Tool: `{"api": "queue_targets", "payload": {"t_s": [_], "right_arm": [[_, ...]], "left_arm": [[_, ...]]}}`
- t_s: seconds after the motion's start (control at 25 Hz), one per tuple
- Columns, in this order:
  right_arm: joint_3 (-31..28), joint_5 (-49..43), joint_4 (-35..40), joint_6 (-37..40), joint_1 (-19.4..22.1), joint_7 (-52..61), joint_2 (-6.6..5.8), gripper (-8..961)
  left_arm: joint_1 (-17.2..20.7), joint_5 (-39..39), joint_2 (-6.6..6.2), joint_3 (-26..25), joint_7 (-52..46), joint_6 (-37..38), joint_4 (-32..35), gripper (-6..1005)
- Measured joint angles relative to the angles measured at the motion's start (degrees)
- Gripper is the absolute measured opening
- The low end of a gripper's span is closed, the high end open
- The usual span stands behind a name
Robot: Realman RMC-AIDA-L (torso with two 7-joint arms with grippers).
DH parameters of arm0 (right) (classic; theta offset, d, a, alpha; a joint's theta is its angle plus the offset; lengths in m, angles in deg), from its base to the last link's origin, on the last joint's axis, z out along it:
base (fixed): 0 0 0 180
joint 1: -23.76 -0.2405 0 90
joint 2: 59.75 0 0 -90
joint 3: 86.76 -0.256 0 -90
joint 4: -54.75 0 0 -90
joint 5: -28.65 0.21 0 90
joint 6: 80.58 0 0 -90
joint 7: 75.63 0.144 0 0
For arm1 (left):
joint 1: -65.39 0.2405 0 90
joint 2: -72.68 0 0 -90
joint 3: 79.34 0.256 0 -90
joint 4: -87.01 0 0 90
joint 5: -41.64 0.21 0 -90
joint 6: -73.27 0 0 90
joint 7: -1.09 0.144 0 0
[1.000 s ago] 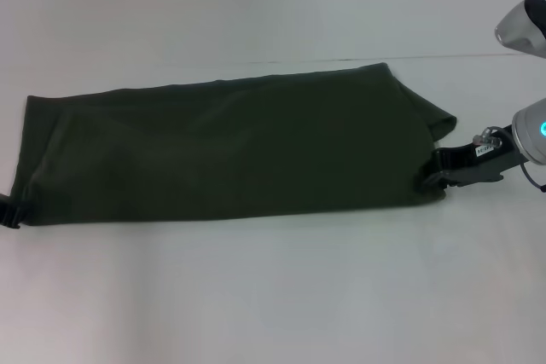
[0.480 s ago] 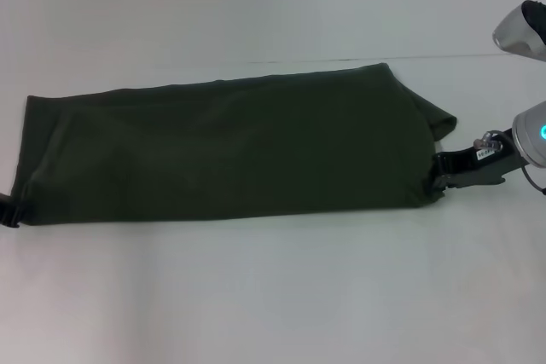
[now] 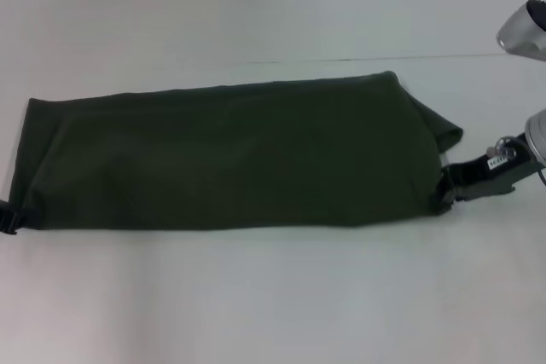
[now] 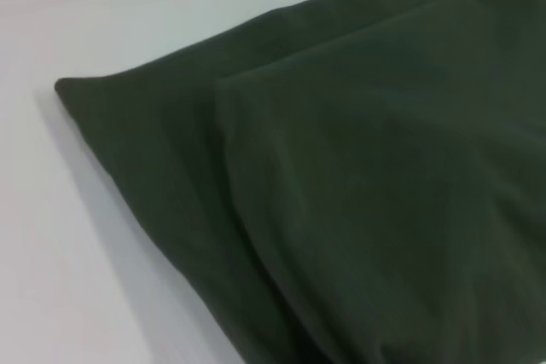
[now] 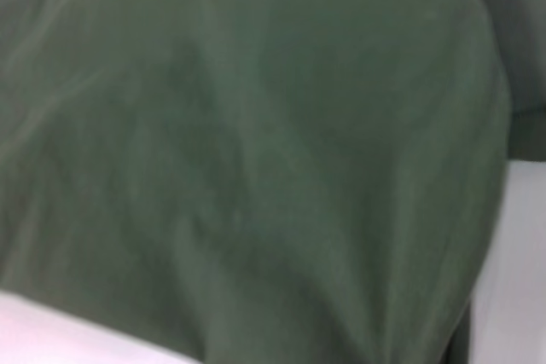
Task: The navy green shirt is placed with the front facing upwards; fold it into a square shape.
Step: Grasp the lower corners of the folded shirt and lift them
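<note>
Dark olive-green cotton shirt (image 3: pixel 230 155), a long band on the white counter (image 3: pixel 273 296), may skew if either end slips; right gripper (image 3: pixel 445 189) and left gripper (image 3: pixel 8 215) touch its ends, finger state unclear.

Shirt (image 3: pixel 230 155) folded into a long band lying across the table (image 3: pixel 273 296).
The band runs left to right, its far edge near the table's back edge. The left gripper (image 3: pixel 8 217) sits at the band's left near corner, the right gripper (image 3: pixel 445 187) at its right near corner, both touching the cloth. A folded flap juts from the right end.
</note>
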State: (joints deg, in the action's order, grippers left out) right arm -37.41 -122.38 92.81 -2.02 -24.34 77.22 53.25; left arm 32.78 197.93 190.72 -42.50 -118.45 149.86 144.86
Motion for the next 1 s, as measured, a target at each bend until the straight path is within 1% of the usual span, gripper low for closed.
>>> {"api": "queue_targets", "payload": {"t_s": [0.16,0.4,0.64,0.84,1.0], "right_arm": [[0.1,-0.1,1.8,6.0,0.6,-1.4,0.05,11],[0.6,-0.2,3.6,14.9,2.2,-3.6,0.15,12],[3.6,-0.3,3.6,22.8,4.3,-5.4,0.11,12],[3.9,-1.2,4.5,28.8,5.5,-7.4,-0.29,12],[3.6,-3.5,6.7,30.7,6.1,-7.6,-0.17,12]], "left_arm": [[-0.1,2.5,-0.48,-0.6,-1.3,4.2,1.7,18],[-0.3,7.0,-0.84,-1.0,-2.3,11.2,4.2,18],[-0.4,7.3,-2.47,-2.9,-2.3,22.1,5.8,18],[-0.5,7.4,-3.97,-4.2,-2.1,31.5,6.5,17],[-0.5,7.4,-4.26,-4.4,-2.4,33.1,6.5,17]]}}
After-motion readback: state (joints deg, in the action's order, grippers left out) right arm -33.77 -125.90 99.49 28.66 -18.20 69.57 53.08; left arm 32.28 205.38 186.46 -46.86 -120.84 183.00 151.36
